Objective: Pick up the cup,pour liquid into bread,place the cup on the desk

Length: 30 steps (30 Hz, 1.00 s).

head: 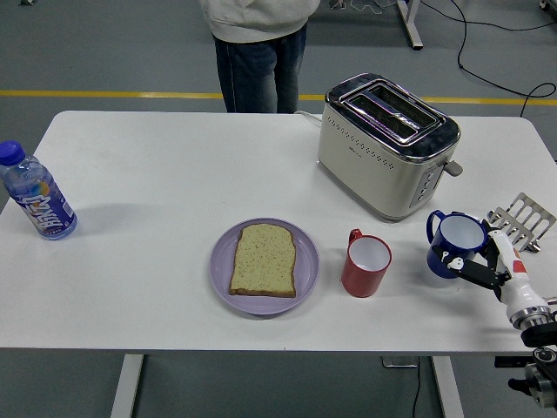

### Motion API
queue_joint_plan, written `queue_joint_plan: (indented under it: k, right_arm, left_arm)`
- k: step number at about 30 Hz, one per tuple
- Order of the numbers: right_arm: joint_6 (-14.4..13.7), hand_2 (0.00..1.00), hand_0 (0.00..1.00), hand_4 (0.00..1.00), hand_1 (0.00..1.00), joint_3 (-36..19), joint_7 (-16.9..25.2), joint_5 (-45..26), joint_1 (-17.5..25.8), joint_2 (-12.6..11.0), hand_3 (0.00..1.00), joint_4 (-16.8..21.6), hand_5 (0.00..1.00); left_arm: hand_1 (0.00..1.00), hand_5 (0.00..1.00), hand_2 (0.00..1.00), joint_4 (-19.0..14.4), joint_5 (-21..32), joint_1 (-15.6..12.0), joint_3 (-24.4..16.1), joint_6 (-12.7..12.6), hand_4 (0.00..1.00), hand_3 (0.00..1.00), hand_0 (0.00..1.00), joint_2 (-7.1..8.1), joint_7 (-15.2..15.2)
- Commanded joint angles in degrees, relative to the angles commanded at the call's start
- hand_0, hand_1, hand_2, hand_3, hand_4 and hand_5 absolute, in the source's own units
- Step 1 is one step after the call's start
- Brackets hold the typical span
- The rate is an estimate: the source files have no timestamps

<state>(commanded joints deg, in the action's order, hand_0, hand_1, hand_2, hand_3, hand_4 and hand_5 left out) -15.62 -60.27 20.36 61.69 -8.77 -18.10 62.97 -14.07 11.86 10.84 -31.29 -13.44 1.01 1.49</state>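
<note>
A blue cup [452, 245] with a white inside is upright at the table's right side, its handle to the left. My right hand [474, 266] comes in from the lower right and its fingers are closed around the cup's near side. A slice of bread [264, 259] lies on a purple plate [306, 266] near the table's middle front. A red cup [365, 263] stands upright between the plate and the blue cup. My left arm is out of view.
A cream and chrome toaster [385, 143] stands behind the cups. A plastic bottle with a blue label [36, 193] stands at the left edge. A metal rack [520, 219] lies at the right edge. A person [258, 43] stands at the far side.
</note>
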Motion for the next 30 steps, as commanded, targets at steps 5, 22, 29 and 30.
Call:
queue_joint_plan:
  k: [5,22,29,30]
  right_arm:
    - [0.06,0.563,0.471,0.648,0.464,0.88,0.35,-0.14,-0.03,-0.08,0.567,-1.46,0.002]
    - [-0.05,0.564,0.475,0.647,0.466,3.3,1.29,-0.74,-1.59,1.49,0.566,-4.5,0.002]
    - [-0.01,0.565,0.478,0.646,0.467,3.64,1.41,-1.2,-1.76,1.64,0.567,-5.77,0.002]
    - [0.0,0.566,0.48,0.644,0.468,3.66,1.42,-1.23,-1.75,1.66,0.567,-5.84,0.002]
  left_arm:
    - [0.756,0.998,0.773,0.0,0.09,0.05,0.02,-0.01,0.396,0.611,0.69,-0.02,-0.04]
    - [0.756,0.998,0.773,-0.03,0.13,0.22,0.06,0.02,0.396,0.611,0.69,0.03,-0.04]
    - [0.756,0.998,0.773,-0.04,0.28,0.21,0.17,0.08,0.396,0.611,0.69,0.09,-0.15]
    - [0.756,0.998,0.773,-0.04,0.25,0.2,0.17,0.07,0.396,0.611,0.69,0.09,-0.14]
